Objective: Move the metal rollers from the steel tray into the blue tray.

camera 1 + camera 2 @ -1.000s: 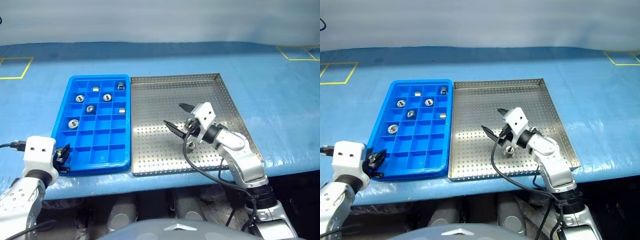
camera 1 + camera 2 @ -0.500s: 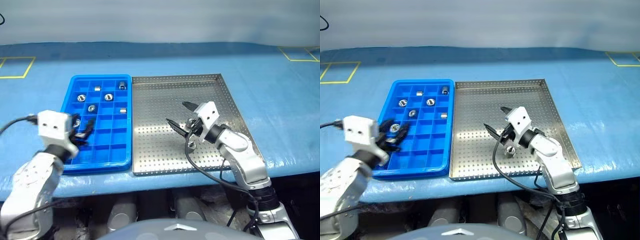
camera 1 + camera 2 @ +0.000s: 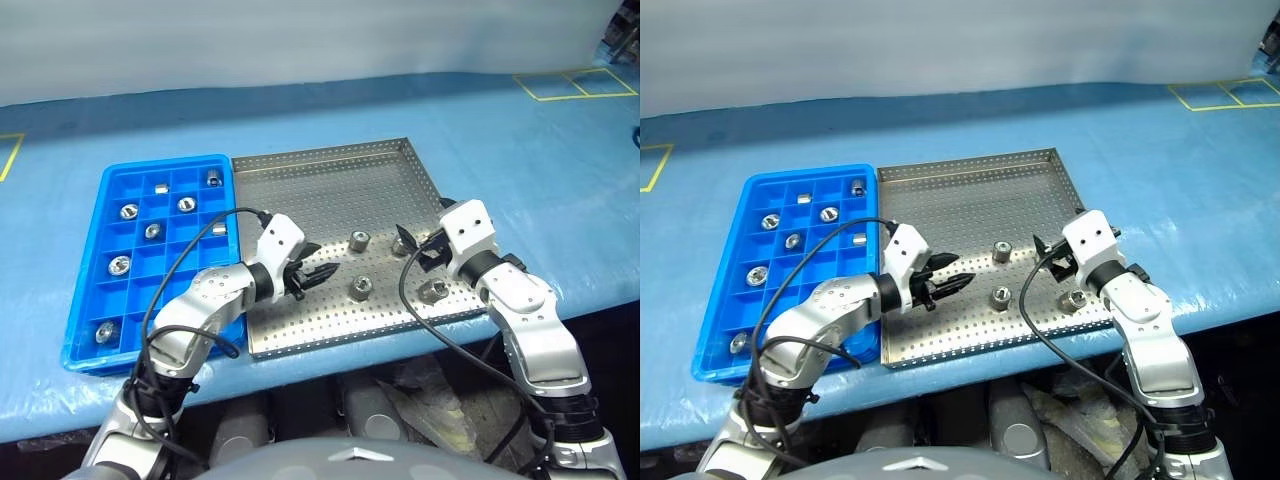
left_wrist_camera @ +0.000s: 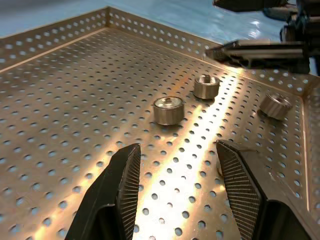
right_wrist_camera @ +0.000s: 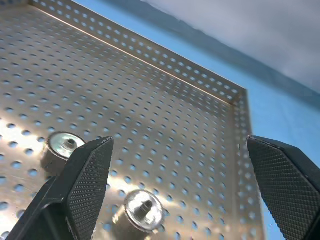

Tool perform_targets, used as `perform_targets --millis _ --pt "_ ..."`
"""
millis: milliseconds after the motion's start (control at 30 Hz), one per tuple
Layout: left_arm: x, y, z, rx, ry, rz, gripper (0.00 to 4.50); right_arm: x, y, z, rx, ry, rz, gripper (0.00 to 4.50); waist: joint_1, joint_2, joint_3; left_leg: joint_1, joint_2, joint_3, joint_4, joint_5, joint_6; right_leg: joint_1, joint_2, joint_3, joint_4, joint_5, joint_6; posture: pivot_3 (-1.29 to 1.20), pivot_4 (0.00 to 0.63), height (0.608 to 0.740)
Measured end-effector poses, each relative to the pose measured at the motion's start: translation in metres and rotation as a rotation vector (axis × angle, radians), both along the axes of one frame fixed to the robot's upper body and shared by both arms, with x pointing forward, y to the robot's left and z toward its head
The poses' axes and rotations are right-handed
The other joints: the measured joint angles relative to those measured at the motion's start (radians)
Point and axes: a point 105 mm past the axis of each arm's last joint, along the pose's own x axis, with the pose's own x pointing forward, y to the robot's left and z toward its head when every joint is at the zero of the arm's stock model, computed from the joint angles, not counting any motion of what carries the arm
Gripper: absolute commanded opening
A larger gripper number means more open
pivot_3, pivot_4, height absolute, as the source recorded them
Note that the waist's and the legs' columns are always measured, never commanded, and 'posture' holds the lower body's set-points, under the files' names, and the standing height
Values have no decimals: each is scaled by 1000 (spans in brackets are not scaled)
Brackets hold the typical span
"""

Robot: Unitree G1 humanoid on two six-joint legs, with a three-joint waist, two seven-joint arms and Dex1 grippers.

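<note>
Left gripper reaching low across the big perforated steel tray, jaws spread, empty. Right gripper by that tray's right rim, jaws wide, empty. Four small shiny metal rollers loose on it, maybe eight in the blue gridded plastic tray. Left wrist view catches the right gripper's fingers beyond the rollers.

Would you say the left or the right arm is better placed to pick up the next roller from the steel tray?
Left, probably. The left gripper is open and empty, aimed at a roller just ahead of its tips, and it is on the blue tray's side. The right gripper, open wide, sits between two other rollers.
</note>
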Motion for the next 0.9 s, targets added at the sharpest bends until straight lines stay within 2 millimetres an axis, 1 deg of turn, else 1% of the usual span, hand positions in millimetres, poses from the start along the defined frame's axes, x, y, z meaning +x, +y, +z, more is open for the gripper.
perform_targets --millis 100,200,300,500,633,767,900 --pt "0 -11 -5 15 9 -59 2606 -7 -10 -4 -55 36 -36 4500 -28 0 0 0 -1 0 0 0 1 0 0 1 0 1 3 -366 150 740" --pt "0 -16 -4 25 -4 -93 2606 -19 -12 -8 -91 88 -4 4500 -51 0 0 0 -1 0 0 -1 1 0 0 1 0 -2 8 -380 150 740" --pt "2 -18 -3 30 -18 -114 2606 -32 -3 -8 -70 126 89 4500 -80 1 0 0 -1 0 0 -1 1 1 0 1 0 0 11 -390 150 740" --pt "2 -22 -15 68 -2 -147 2606 -54 11 -7 -34 198 249 4500 -131 1 0 1 -1 0 0 -1 2 1 0 2 -1 -1 12 -397 150 740" --pt "4 -24 -18 94 -8 -153 2606 -57 15 -6 -15 207 285 4500 -147 0 0 1 -1 0 0 -1 2 2 0 3 -1 -1 12 -395 150 740" --pt "7 -23 -21 129 -25 -147 2606 -57 17 -6 -13 204 291 4500 -152 0 0 1 -1 1 0 -1 2 1 0 3 -1 -1 13 -391 150 740" --pt "11 -18 -35 196 -9 -124 2606 -55 21 -4 -9 189 301 4500 -152 0 0 1 -1 1 0 -1 2 1 0 3 -1 0 13 -386 150 740"
